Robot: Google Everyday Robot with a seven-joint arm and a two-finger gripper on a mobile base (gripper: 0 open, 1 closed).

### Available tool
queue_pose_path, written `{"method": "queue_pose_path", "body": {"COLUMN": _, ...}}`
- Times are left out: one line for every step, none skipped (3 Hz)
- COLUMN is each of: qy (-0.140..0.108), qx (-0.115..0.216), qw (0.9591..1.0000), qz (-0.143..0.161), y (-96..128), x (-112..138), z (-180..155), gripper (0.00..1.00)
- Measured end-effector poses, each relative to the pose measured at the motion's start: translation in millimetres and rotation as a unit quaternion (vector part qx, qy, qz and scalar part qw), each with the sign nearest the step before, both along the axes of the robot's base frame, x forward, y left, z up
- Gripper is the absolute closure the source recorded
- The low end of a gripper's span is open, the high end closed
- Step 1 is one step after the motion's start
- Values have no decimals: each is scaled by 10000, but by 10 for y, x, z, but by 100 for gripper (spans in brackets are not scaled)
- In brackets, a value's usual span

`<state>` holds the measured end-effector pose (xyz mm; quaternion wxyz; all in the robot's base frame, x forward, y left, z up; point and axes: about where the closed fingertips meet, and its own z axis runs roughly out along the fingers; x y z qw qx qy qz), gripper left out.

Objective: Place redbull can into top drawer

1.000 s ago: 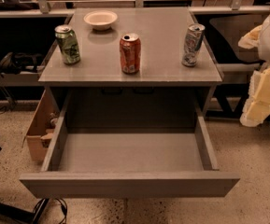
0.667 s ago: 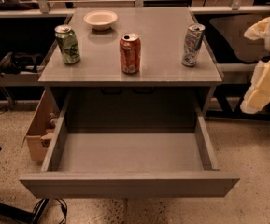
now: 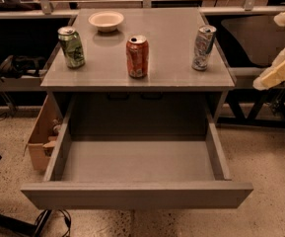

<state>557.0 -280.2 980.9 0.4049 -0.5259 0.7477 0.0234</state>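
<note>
The redbull can (image 3: 202, 47), slim, silver and blue, stands upright on the right side of the cabinet top (image 3: 166, 65). The top drawer (image 3: 137, 195) is pulled fully out below it, and its grey inside holds nothing. My gripper (image 3: 271, 51) is at the right edge of the view, to the right of the cabinet and apart from the can. Its two pale fingers (image 3: 276, 72) stand apart with nothing between them.
A red-orange can (image 3: 137, 56) stands mid-top and a green can (image 3: 71, 46) at the left. A white bowl (image 3: 107, 20) sits at the back. A cardboard box (image 3: 42, 135) stands left of the drawer. Dark shelving flanks the cabinet, and cables lie on the floor.
My gripper has drifted up and slightly right along the right edge of the view. The cans, the bowl and the drawer have not moved.
</note>
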Motion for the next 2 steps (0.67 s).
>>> {"method": "queue_pose_path", "body": {"qy": -558, "qx": 1129, "qw": 9920, "qz": 109, "y": -48, "x": 527, "z": -68, "gripper": 0}}
{"method": "queue_pose_path", "body": {"qy": -696, "qx": 2034, "qw": 9763, "qz": 248, "y": 34, "x": 875, "z": -265, "gripper": 0}}
